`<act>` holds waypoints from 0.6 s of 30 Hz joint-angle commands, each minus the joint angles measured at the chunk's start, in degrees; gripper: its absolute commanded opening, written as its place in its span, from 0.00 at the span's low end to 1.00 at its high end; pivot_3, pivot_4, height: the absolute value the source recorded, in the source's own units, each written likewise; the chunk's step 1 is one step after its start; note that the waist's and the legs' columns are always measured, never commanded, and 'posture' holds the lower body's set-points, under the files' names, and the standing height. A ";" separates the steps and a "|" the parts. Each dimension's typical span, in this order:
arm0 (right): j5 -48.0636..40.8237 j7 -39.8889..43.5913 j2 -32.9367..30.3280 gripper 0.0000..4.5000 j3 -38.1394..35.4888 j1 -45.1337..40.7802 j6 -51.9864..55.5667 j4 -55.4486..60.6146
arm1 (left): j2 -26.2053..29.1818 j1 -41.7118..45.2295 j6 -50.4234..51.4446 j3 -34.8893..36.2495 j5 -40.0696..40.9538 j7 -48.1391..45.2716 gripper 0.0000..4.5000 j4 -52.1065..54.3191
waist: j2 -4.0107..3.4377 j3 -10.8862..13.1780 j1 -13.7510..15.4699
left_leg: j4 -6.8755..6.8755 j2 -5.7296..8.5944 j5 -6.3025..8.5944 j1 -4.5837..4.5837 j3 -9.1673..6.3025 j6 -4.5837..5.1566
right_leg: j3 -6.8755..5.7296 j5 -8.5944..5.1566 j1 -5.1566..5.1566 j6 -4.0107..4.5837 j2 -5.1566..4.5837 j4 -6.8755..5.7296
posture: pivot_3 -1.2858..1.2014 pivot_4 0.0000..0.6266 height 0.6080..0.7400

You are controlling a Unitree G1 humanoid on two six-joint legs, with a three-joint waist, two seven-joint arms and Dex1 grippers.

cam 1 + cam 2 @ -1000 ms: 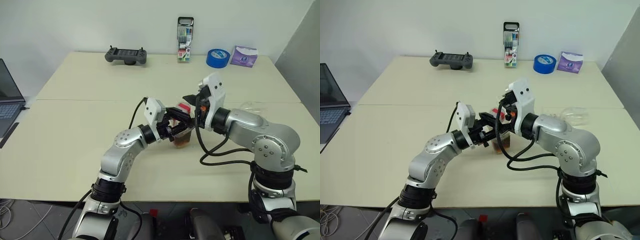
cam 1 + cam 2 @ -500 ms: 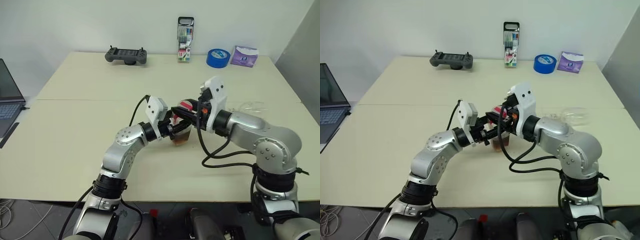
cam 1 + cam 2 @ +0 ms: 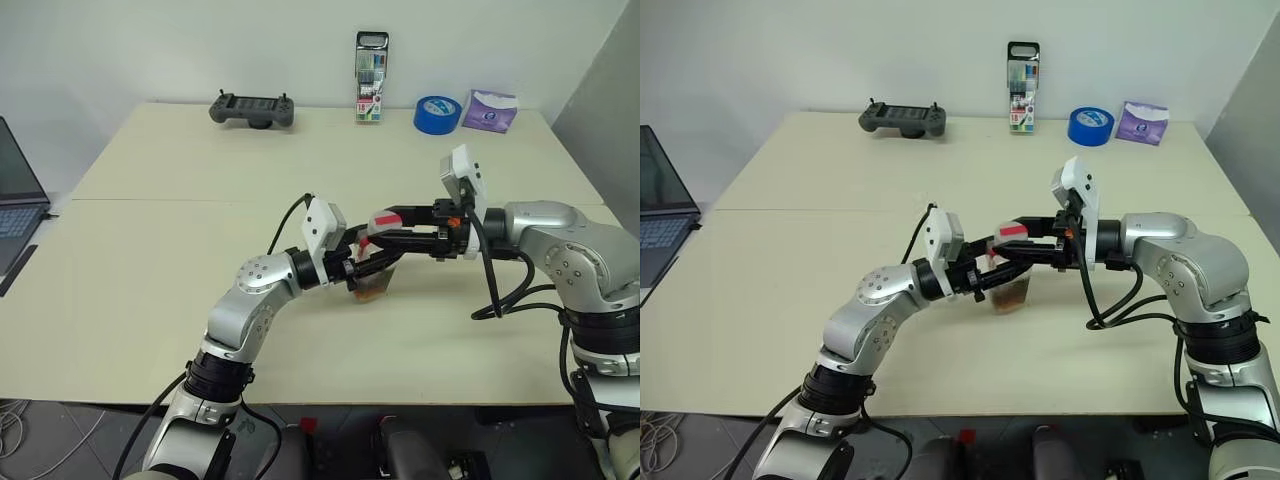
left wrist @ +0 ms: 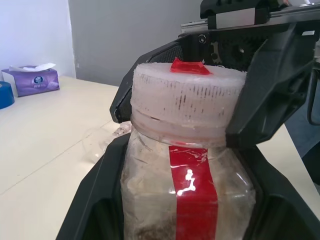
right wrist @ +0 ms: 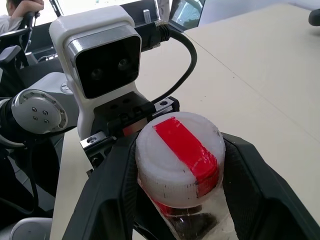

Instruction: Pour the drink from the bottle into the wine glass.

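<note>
My right pincer [image 3: 1012, 238] has swung round level and half-closed on the white, red-taped cap [image 5: 180, 150]. Left pincer [image 3: 365, 268], half-open, holds the small clear plastic bottle [image 3: 372, 280] mid-tabletop [image 3: 150, 300]. Uncapping comes next, I judge; pouring not yet begun.

My right arm now stretches out level from my right side, where a second ago it arched over the bottle [image 3: 372, 270] from close in, elbow tucked. My right jaws [image 3: 378, 228], gaping wide beside the cap [image 5: 179, 151] back then, are now narrowed around it, one finger [image 5: 260, 186] on each side. The bottle, in my left jaws [image 3: 362, 268], sits slightly further toward my right than before and leans a little more; its cap has tipped with it.
</note>
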State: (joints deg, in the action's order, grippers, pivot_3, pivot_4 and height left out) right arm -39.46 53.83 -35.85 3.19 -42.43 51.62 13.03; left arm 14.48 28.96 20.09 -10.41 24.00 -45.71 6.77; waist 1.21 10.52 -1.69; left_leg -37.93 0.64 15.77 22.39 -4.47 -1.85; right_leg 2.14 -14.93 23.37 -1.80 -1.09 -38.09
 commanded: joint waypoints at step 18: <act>7.16 -41.72 16.60 0.90 -1.53 9.48 9.23 24.35 | -3.31 3.03 -1.99 3.90 0.04 0.82 0.48 -6.96 | -0.01 0.00 0.17 | -0.03 0.04 -0.02 0.16 -0.07 -0.05 | 0.01 0.01 0.15 0.01 -0.10 -0.06 | 0.52 0.24 1.00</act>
State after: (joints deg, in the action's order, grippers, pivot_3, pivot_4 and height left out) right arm -32.52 14.20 -20.16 2.14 -32.30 60.44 34.11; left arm 11.53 30.40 19.53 -6.61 23.49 -44.08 -1.23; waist 1.19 10.52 -1.52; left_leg -37.96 0.67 15.74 22.55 -4.54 -1.90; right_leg 2.14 -14.92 23.54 -1.78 -1.19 -38.16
